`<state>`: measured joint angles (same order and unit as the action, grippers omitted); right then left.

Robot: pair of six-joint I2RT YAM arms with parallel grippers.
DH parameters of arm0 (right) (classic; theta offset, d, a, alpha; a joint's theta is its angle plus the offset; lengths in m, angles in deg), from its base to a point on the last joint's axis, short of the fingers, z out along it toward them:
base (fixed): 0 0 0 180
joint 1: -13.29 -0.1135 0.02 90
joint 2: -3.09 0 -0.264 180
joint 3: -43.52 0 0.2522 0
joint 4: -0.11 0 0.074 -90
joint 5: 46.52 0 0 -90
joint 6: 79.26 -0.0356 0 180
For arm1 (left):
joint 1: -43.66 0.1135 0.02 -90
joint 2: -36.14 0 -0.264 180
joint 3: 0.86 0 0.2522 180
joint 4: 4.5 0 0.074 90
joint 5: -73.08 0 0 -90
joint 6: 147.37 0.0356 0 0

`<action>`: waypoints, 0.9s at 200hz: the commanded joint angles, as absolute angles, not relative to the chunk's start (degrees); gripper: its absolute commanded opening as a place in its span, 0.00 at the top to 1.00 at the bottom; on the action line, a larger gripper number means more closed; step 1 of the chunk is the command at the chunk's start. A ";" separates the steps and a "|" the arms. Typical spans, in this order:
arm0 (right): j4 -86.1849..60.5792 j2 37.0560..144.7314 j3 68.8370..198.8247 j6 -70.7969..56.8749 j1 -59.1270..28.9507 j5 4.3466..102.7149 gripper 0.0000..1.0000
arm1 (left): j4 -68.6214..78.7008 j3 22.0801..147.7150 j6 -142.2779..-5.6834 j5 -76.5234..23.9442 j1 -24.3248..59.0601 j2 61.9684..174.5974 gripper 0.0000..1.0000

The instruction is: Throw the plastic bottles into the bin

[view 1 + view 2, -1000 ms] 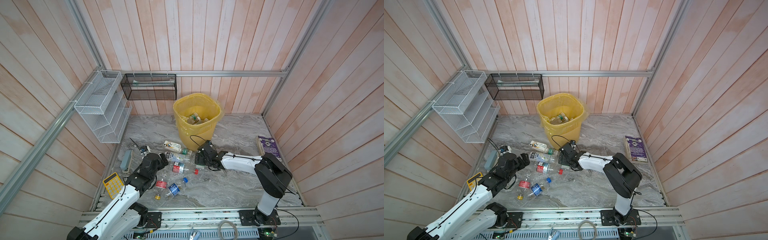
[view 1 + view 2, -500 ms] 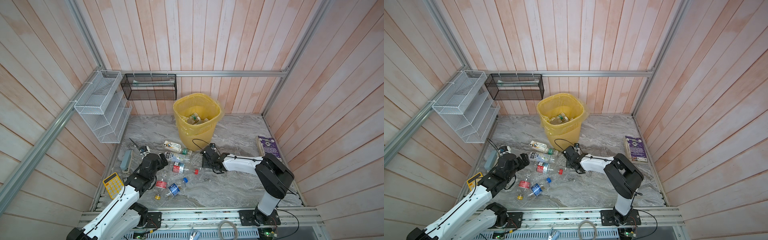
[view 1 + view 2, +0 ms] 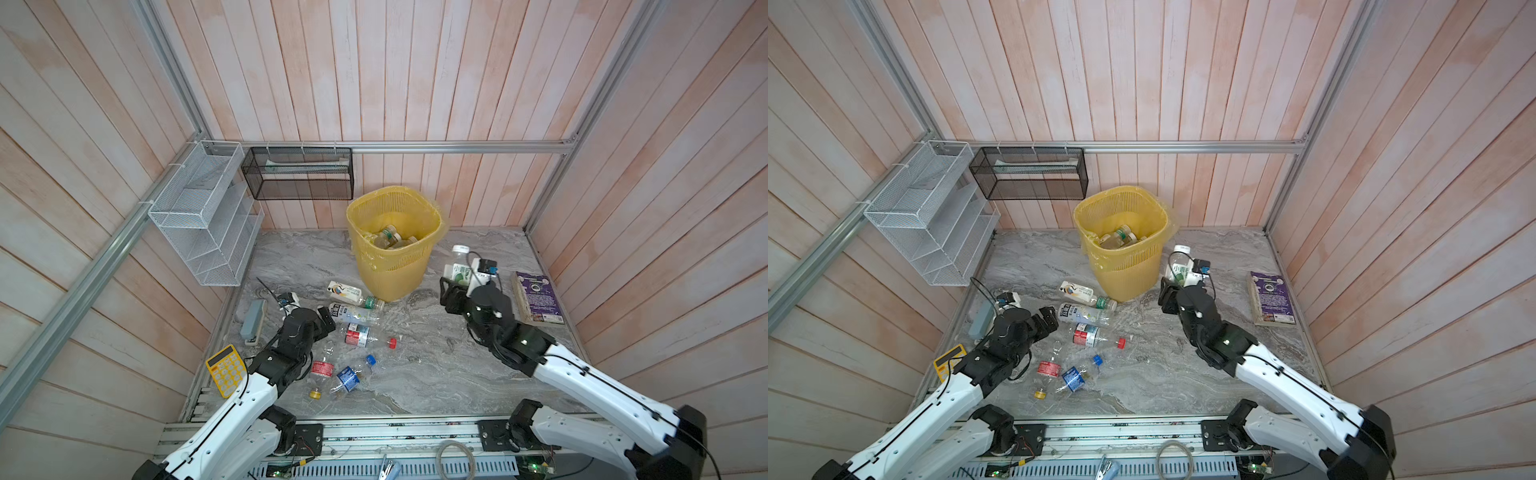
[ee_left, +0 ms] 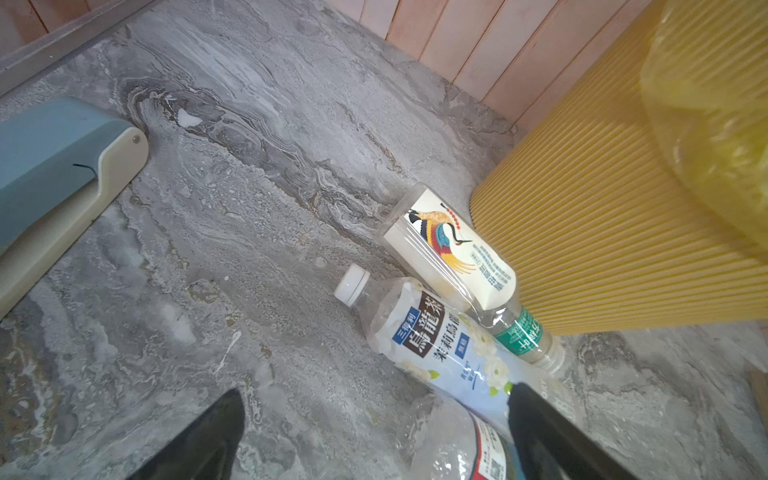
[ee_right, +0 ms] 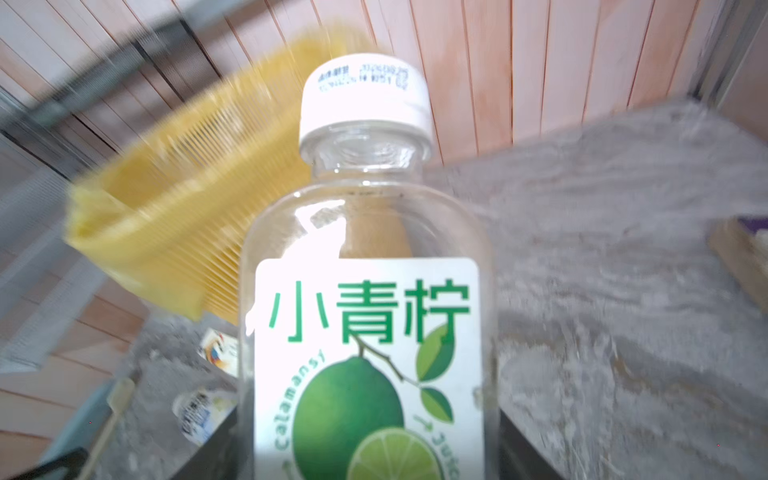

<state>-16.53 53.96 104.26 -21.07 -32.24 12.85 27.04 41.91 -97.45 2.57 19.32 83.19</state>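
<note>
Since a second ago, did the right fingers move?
Yes. The right fingers, holding the lime bottle, moved from in front of the yellow bin toward the purple book.

Odds and ends around the grey marble-patterned tabletop (image 3: pixel 436 365), boxed in by pale pink wooden plank walls (image 3: pixel 374 70).

A purple paperback book (image 3: pixel 538 297) lies flat at three o'clock, close to the right wall. A yellow pocket calculator (image 3: pixel 224 370) sits at eight o'clock by the table's edge, and a blue-grey and cream stapler (image 3: pixel 252 322) lies near it at nine. A white wire-mesh tiered rack (image 3: pixel 203 216) hangs at ten, and a black wire-mesh basket (image 3: pixel 297 174) hangs from the silver aluminium rail (image 3: pixel 457 146) at eleven.
</note>
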 commanded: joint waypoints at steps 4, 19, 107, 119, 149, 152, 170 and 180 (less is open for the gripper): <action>-6.91 48.73 106.37 -10.09 -32.01 8.89 0.41 | 24.16 41.45 -95.84 0.97 19.16 82.94 0.00; -4.52 50.07 110.18 -6.37 -32.02 10.23 0.41 | 23.65 41.72 -95.62 0.50 18.84 83.28 0.00; -30.44 103.04 163.69 -2.53 -25.49 33.16 0.24 | 24.73 43.43 -96.61 1.69 15.45 84.32 0.00; -32.94 105.54 168.18 -2.26 -25.01 32.96 0.14 | 25.07 43.65 -96.83 2.05 15.45 83.62 0.00; -32.00 103.44 170.08 -0.48 -24.36 29.94 0.05 | 25.43 44.39 -96.56 2.52 14.88 82.60 0.00; -31.85 103.00 169.93 -0.35 -24.26 29.72 0.05 | 25.50 44.41 -96.50 2.69 14.82 82.55 0.00; -31.56 100.35 168.57 -0.12 -23.84 28.52 0.03 | 25.85 44.46 -96.14 3.37 14.20 82.46 0.00; -30.95 98.42 166.61 -0.07 -23.87 28.00 0.03 | 26.18 44.53 -96.13 3.64 14.04 82.46 0.00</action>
